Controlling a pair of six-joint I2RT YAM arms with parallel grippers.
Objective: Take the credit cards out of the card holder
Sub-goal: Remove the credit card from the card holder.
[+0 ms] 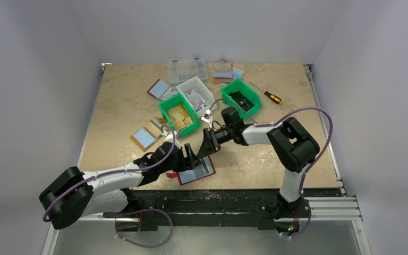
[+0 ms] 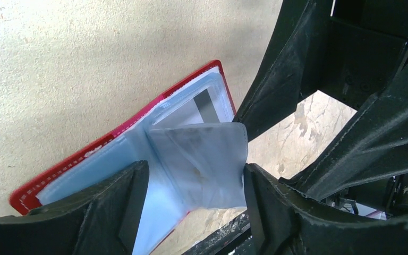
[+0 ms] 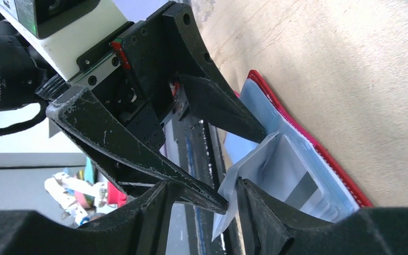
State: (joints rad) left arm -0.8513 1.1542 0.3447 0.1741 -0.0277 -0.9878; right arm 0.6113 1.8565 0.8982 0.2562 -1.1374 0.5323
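Dark-red-rimmed bifold card holder (image 2: pixel 106 159) lies open at near edge of tan surface (image 1: pixel 276 138), directly beneath both hands. My left hand (image 2: pixel 194 172) wide, straddling raised clear plastic sleeve (image 2: pixel 202 154). My right hand (image 3: pixel 204 186) part-open astride sleeve's edge. Grey dark-banded credit card (image 2: pixel 206 106) sits in pocket beyond.

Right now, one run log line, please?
card holder: open | left gripper: open, straddling clear flap | right gripper: open at flap edge | card: in pocket
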